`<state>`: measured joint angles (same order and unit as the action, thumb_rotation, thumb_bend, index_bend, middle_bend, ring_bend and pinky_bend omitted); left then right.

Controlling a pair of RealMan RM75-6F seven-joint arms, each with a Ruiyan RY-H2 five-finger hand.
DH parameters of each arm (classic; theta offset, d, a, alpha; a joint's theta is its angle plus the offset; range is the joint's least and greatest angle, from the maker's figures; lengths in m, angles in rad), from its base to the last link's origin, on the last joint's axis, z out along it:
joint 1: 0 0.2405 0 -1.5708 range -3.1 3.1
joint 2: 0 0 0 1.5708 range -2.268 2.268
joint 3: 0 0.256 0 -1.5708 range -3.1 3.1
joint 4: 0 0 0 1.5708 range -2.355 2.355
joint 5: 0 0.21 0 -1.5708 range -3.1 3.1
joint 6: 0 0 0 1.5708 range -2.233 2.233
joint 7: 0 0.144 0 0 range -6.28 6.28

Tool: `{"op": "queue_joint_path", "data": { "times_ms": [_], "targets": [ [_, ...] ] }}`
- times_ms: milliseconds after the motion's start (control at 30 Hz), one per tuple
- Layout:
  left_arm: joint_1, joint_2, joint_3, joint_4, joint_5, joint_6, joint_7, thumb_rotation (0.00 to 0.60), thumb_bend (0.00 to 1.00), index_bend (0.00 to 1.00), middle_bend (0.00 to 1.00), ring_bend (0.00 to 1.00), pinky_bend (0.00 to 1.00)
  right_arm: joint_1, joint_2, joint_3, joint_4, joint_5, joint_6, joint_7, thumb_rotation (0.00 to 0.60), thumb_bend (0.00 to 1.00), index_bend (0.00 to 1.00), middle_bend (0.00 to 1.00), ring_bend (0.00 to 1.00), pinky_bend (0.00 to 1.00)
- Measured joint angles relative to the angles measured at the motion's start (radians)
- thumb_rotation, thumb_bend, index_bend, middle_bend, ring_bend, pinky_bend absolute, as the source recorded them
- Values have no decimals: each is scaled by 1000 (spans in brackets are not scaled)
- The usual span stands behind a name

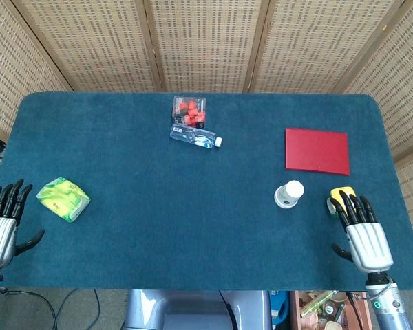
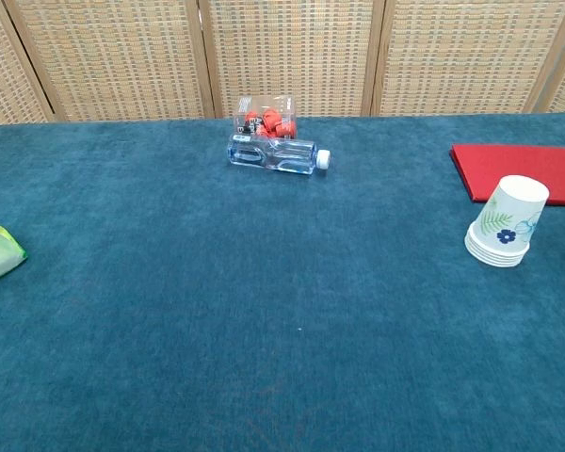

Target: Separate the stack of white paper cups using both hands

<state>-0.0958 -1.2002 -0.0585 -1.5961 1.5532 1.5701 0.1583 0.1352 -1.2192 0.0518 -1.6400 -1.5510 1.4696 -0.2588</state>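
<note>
Cup stack [image 2: 506,223]: upside down near table's right edge, ungrasped. Left hand [image 1: 1,220], right hand [image 1: 361,227]: released, fingers spread. Advised: steady rims, lift top cup.

**What lies on the blue surface**

The surface [image 1: 193,227] is covered with dark blue felt. At the far middle a clear box of red pieces [image 1: 189,110] stands, and a plastic bottle [image 1: 195,136] lies on its side just before it. A red flat board [image 1: 316,151] lies at the right. Near it the stack of white paper cups [image 2: 507,222] stands upside down. A green packet [image 1: 63,199] lies at the left.
</note>
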Motion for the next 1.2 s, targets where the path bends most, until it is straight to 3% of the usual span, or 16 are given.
{"op": "queue_joint_path", "data": {
  "times_ms": [767,1200],
  "targets": [
    [1,30,1,-27,-21,-24,-5,600,232,0,0,0,0,2,-8,0,-11,3,-7,-24,600,99,113,0,0,60],
    [3,37,-4,-52,-52,-38,30,600,153,0,0,0,0,16,-6,11,-21,7,-22,-29,600,99,113,0,0,60]
  ]
}}
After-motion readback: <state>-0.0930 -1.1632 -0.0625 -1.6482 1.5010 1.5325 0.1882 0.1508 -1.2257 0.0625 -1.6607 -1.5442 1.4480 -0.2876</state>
